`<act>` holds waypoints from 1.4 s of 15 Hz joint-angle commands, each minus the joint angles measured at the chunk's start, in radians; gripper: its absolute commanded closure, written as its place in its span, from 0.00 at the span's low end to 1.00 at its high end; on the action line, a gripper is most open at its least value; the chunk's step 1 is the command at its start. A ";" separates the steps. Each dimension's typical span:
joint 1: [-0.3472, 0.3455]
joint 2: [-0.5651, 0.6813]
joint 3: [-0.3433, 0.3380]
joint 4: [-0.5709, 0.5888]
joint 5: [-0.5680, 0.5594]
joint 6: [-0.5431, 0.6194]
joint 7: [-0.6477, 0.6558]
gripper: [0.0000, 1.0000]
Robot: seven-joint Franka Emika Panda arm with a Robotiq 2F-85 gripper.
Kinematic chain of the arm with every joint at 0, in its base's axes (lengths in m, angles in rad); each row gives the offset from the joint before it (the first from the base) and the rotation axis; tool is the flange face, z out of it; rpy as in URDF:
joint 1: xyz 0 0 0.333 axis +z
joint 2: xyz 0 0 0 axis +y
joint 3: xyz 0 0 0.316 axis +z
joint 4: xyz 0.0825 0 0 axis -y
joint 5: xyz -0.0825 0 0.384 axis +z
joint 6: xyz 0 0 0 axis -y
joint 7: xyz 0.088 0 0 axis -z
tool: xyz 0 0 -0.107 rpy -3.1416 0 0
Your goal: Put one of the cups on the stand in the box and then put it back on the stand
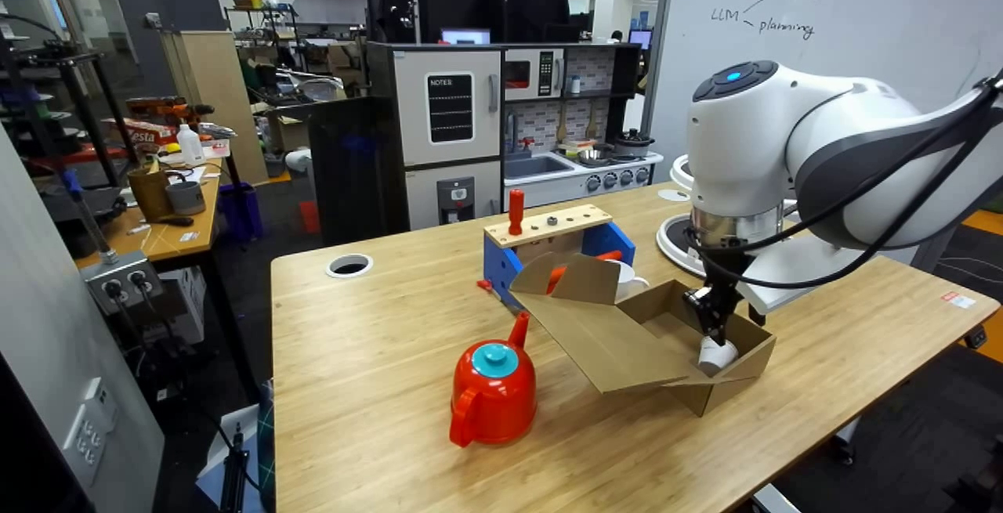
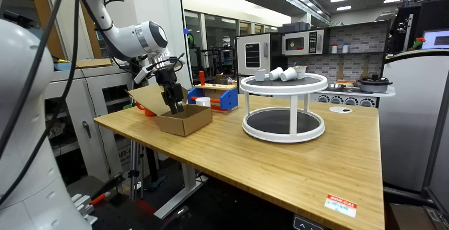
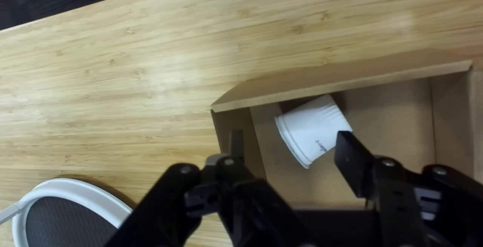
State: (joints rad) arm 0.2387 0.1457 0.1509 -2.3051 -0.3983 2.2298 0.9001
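Fingers partway apart, nothing gripped; whether one touches the white cup, can't tell! It's tipped over in the brown cardboard box, centre of the wrist view. Lifting it seems next: square the gripper across that tapered, fluted body, squeeze gently, it looks thin-sided. Lower left, the smooth, round white stand!
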 commanded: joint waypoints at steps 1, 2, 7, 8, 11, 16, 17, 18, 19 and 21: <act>0.003 0.000 -0.003 0.001 0.002 -0.001 -0.001 0.35; 0.003 0.000 -0.003 0.001 0.002 -0.001 -0.001 0.35; 0.003 0.000 -0.003 0.001 0.002 -0.001 -0.001 0.10; 0.004 -0.004 -0.003 -0.002 0.003 -0.002 0.003 0.08; 0.007 -0.020 0.001 -0.009 0.002 0.005 0.002 0.00; 0.011 -0.049 0.007 -0.008 0.001 0.002 -0.002 0.00; 0.011 -0.054 0.007 -0.007 0.001 -0.001 -0.001 0.00; 0.010 -0.059 0.007 -0.007 -0.001 -0.002 0.002 0.00; 0.008 -0.064 0.007 -0.008 0.000 -0.002 0.001 0.00; 0.005 -0.076 0.007 -0.011 0.005 0.001 0.001 0.00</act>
State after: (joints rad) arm 0.2509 0.0953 0.1540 -2.3054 -0.3986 2.2325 0.9019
